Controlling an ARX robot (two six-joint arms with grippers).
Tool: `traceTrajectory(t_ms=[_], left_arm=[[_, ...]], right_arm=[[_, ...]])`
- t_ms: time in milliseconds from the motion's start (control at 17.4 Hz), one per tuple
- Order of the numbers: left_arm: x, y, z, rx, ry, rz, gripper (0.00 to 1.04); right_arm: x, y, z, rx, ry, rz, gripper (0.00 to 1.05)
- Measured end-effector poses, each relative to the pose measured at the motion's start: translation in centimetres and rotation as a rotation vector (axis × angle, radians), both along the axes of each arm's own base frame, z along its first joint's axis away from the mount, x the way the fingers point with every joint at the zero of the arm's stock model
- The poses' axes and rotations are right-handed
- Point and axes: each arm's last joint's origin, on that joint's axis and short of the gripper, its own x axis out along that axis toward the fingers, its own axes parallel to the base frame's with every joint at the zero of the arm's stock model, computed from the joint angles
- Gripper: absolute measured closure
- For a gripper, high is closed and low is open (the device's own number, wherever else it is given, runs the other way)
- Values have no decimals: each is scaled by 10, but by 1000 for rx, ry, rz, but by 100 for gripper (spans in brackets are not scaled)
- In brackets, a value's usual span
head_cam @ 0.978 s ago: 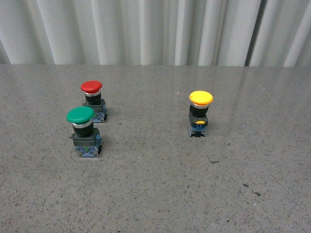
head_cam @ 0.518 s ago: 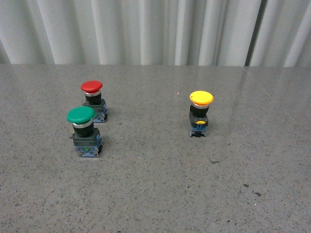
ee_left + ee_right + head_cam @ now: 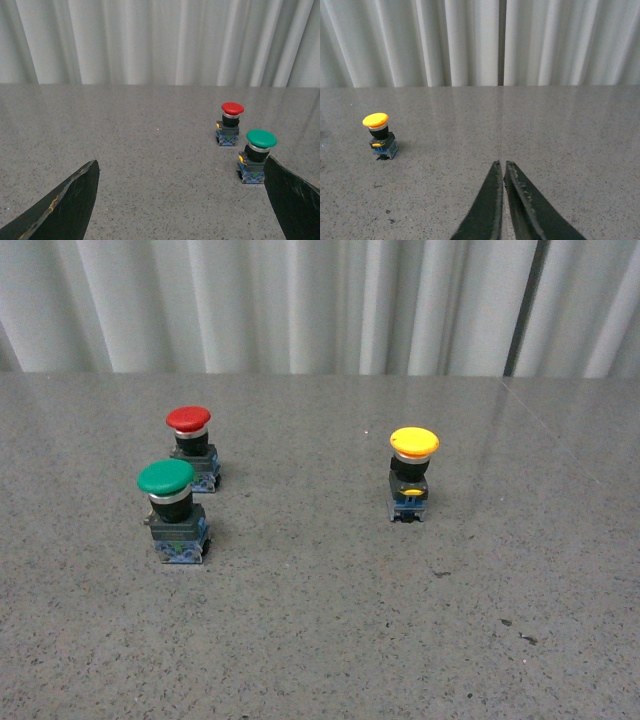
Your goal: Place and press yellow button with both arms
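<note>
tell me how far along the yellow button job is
Nothing looks done yet. The yellow button stands upright and untouched on the table, apart from the green button and red button. Nothing is in hand: the left gripper is open and empty, the right gripper is shut on nothing, short of the button. Grasping, placing and pressing all remain.

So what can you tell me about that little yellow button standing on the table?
The yellow button is a small push button with a wide, rounded yellow cap that looks like plastic, a silver collar under it, a black body with a yellow tab, and a bluish base. It stands upright on the grey speckled table, alone, well apart from the red and green ones. Nothing touches it but the table; the right end effector is shut and clear of it.
</note>
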Motion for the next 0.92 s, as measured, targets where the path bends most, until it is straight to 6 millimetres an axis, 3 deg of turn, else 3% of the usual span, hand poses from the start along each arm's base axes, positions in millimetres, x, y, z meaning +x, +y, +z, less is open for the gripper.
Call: traceTrajectory(t_ms=[115,575,920], left_arm=[[0,0,0,0,0,0,7],[0,0,0,0,0,0,7],[0,0,0,0,0,0,7]], right_arm=[[0,0,0,0,1,0,91],[0,0,0,0,0,0,4],[0,0,0,0,0,0,7]])
